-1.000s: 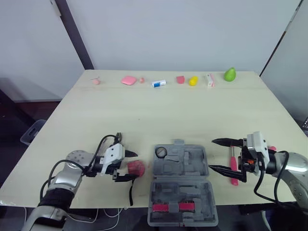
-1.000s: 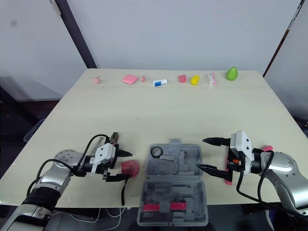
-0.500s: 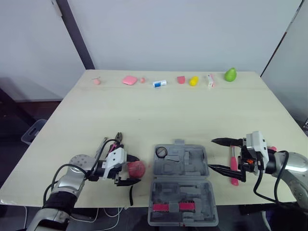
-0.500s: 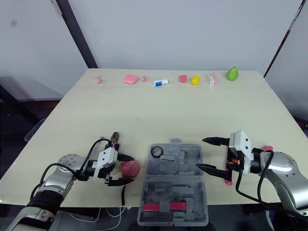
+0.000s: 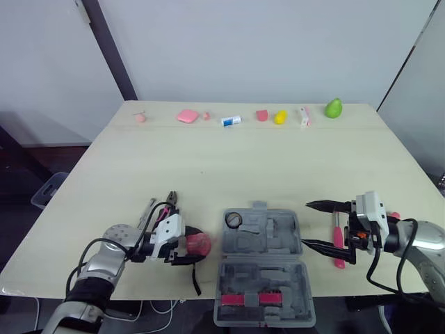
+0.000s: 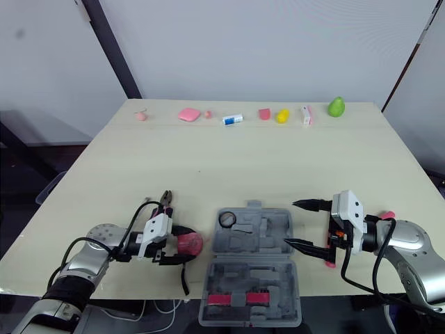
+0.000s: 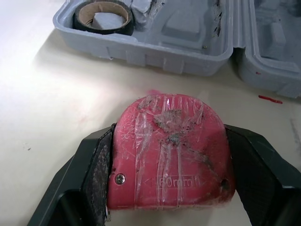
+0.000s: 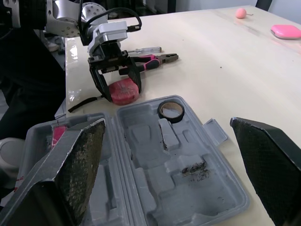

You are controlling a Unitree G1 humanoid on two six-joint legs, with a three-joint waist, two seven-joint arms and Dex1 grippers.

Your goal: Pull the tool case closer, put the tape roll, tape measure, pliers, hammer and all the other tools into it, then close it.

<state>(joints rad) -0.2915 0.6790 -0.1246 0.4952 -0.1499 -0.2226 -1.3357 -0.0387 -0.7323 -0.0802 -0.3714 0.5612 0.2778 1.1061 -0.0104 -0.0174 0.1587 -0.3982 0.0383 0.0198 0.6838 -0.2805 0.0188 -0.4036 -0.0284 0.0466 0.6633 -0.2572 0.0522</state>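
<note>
Table (image 5: 243,153) | left hand (image 5: 193,245) low, clasping tape measure (image 7: 169,150) | right hand (image 5: 304,223) hovering, spread

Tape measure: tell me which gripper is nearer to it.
Left. The left gripper has its fingers pressed against both sides of the red tape measure, beside the open tool case. The right gripper hangs open on the case's other side.

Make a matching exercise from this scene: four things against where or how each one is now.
Things:
1. tape roll
2. tape measure
3. pliers
4. right gripper

Places or states:
A. lying on the table beside the left arm
B. open, holding nothing
C. in a corner pocket of the open tool case
D. clamped between the left gripper's fingers

Pairs: 1-C, 2-D, 3-A, 4-B
</note>
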